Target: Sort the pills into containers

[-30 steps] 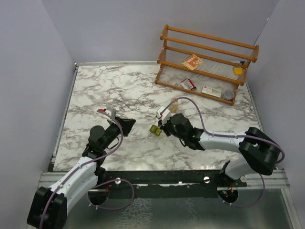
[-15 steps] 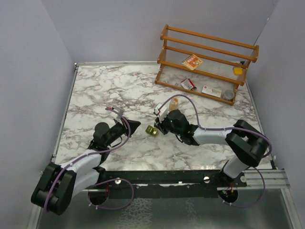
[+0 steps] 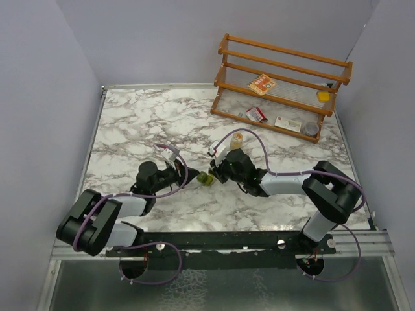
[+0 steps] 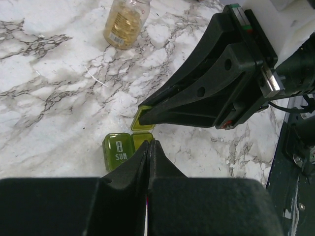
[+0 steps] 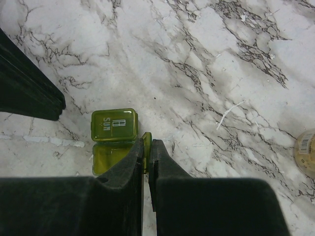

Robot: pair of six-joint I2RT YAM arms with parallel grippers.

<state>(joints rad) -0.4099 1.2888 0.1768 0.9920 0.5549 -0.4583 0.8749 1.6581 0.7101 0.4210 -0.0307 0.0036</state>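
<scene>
The containers are a small olive-green pill box [image 3: 206,179] at mid-table. In the left wrist view its shut "SUN" compartment [image 4: 117,150] sits beside an open one [image 4: 143,137]. That compartment's lid [image 5: 146,139] stands upright, and my right gripper [image 5: 146,143] is shut on its edge. My left gripper [image 4: 149,143] is shut, with nothing visible between its fingers, and its tips hover at the open compartment's near edge. The pills show only as a yellow-orange mass inside the clear bottle [image 4: 126,22], which stands just beyond the box [image 3: 237,140].
A wooden rack [image 3: 285,71] stands at the back right. It holds red-and-white cartons [image 3: 262,84], a yellow block [image 3: 323,96] and a grey round pot [image 3: 310,129]. Both arms meet nose to nose over the pill box.
My left arm has swung right and reached forward to the pill box, and its jaws have closed. The right gripper kept its hold on the lid, shifting slightly left.
</scene>
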